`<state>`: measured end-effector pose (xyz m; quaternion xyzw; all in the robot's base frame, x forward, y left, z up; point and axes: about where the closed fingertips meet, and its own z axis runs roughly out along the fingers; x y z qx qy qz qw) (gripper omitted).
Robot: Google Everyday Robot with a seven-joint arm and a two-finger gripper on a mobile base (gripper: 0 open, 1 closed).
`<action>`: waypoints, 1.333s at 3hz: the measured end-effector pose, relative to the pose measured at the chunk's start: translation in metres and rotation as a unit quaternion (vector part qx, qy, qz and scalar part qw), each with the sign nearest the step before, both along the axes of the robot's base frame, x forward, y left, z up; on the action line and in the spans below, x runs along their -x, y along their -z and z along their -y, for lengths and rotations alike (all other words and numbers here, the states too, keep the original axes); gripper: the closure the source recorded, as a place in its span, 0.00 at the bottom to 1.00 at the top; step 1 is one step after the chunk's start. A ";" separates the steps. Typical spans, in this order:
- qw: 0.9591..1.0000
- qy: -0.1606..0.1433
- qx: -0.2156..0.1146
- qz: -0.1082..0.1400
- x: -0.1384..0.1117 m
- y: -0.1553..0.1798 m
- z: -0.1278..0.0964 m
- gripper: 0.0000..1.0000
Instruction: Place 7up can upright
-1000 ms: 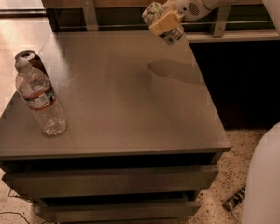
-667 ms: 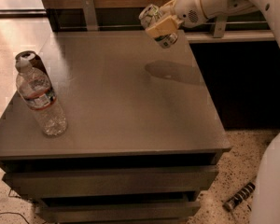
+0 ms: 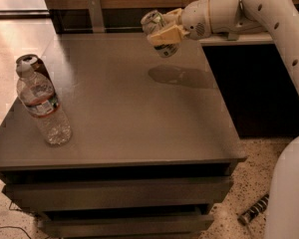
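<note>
My gripper (image 3: 162,33) is at the far right part of the grey table (image 3: 134,108), held above its surface. It is shut on the 7up can (image 3: 158,34), a pale can with green markings and a silver end. The can is tilted, its silver top pointing up and to the left, and it hangs clear of the table with its shadow on the top below. My white arm reaches in from the right.
A clear plastic water bottle (image 3: 42,106) stands at the table's left edge. A dark brown can with a silver top (image 3: 31,63) stands right behind it. The table has drawers below. A dark rod-like object (image 3: 254,209) lies on the speckled floor at lower right.
My gripper with the 7up can has moved left and slightly lower over the table. The bottle and brown can have not moved.
</note>
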<state>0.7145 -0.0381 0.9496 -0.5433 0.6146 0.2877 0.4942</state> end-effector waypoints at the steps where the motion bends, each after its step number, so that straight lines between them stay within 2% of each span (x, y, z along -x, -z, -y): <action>1: 0.999 -0.008 -0.042 -0.015 0.001 0.006 -0.005 1.00; 2: 0.995 -0.008 -0.091 -0.038 0.004 0.012 -0.007 1.00; 3: 0.992 -0.010 -0.112 -0.049 0.004 0.017 -0.008 1.00; 4: 0.991 -0.008 -0.124 -0.058 -0.013 0.035 -0.008 1.00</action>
